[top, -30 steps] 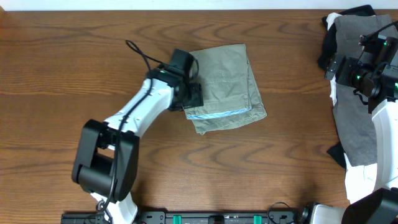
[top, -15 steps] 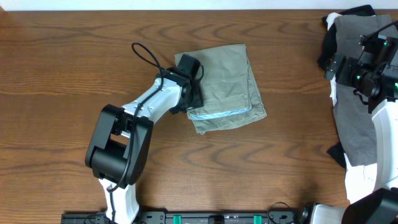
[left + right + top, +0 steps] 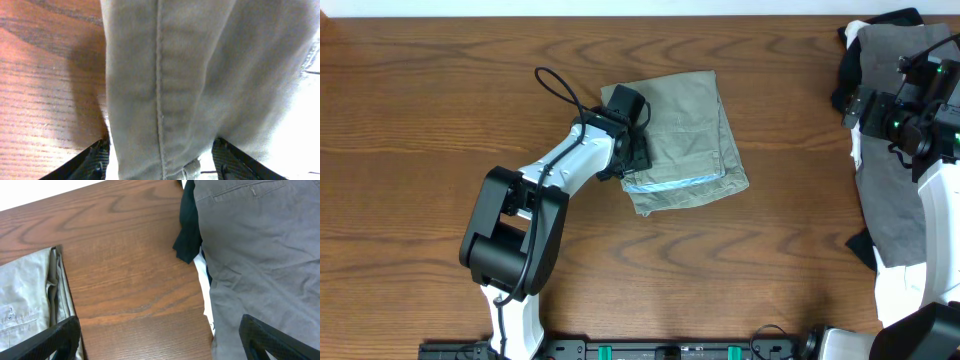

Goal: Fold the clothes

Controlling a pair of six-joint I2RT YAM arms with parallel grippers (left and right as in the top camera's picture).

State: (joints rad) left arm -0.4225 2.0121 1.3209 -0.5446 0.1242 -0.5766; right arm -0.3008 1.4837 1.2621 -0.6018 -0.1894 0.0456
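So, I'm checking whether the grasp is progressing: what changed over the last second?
The left end effector moved down toward the table at the shorts' left edge, its elbow swinging right. Shorts, right end effector and grey garment stayed put.

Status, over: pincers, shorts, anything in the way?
Left pincer at left edge of shorts, fabric between fingers, grip unclear. Right pincer open, over grey garment. Shorts folded, mid-table. Nothing blocking.
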